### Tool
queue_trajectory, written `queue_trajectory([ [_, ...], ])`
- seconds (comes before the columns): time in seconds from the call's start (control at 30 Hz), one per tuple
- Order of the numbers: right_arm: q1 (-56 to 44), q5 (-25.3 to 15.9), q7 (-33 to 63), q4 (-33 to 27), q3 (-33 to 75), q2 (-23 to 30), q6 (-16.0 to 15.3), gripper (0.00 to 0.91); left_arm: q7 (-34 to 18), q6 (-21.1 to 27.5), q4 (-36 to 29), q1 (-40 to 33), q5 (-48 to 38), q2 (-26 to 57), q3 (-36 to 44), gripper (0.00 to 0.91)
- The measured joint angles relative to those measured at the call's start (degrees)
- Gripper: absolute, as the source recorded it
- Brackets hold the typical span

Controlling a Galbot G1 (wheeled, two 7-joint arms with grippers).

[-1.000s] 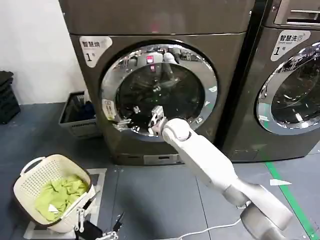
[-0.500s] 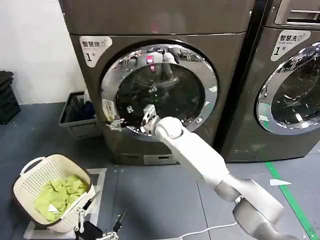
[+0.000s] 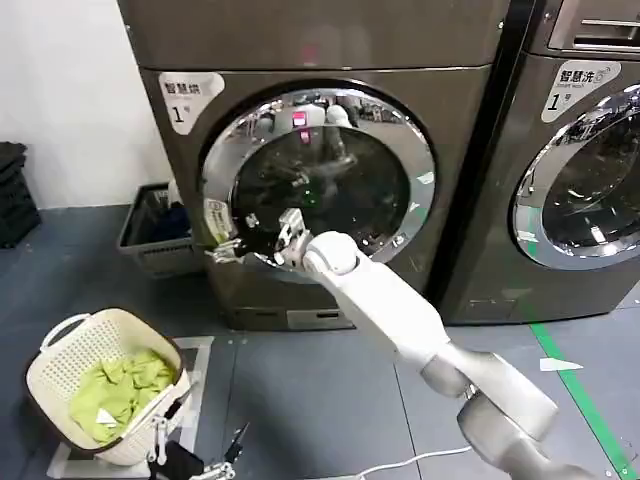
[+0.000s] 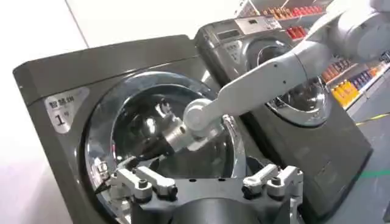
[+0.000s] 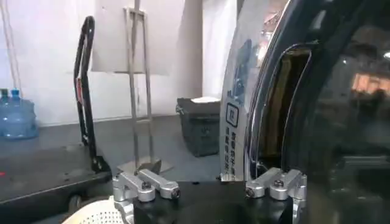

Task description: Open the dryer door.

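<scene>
The dryer door (image 3: 345, 175) is a round dark glass pane in a chrome ring, and it lies against the machine front in the head view. My right gripper (image 3: 238, 242) is open at the door's left rim, beside a yellow-and-white sticker. In the right wrist view its fingers (image 5: 210, 185) stand apart, with the chrome rim (image 5: 239, 122) and a dark handle recess (image 5: 285, 103) just ahead of them. In the left wrist view the right gripper (image 4: 129, 163) reaches the door (image 4: 146, 119). My left gripper (image 4: 207, 181) is open, holds nothing and stays low and back from the dryer.
A cream laundry basket (image 3: 60, 345) with green cloth sits on the floor at the lower left. A dark crate (image 3: 150, 230) stands left of the dryer. A second machine (image 3: 580, 170) stands on the right, with green floor tape (image 3: 580, 385) before it.
My right arm has moved slightly left in front of the door glass. Its gripper has gone a little further left at the left rim. The door has not visibly moved.
</scene>
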Motion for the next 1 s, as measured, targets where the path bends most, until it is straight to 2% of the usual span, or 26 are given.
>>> queue_trajectory([
  [0.23,-0.2,1.2,-2.5,1.8,-1.0,-1.9,1.3,0.907,0.0,0.3,0.3,-0.3,-0.4,0.0,-0.2,0.907],
  [0.53,-1.1,4.9,-4.9,6.7,-3.1,-5.7,1.2,0.907,0.4,1.0,0.8,-0.8,-2.4,0.4,-1.9,0.907],
  [1.0,-1.2,8.9,-7.2,14.6,-6.0,-10.7,0.9,0.907,0.6,4.8,0.9,-2.4,-8.9,1.6,-5.8,0.907],
])
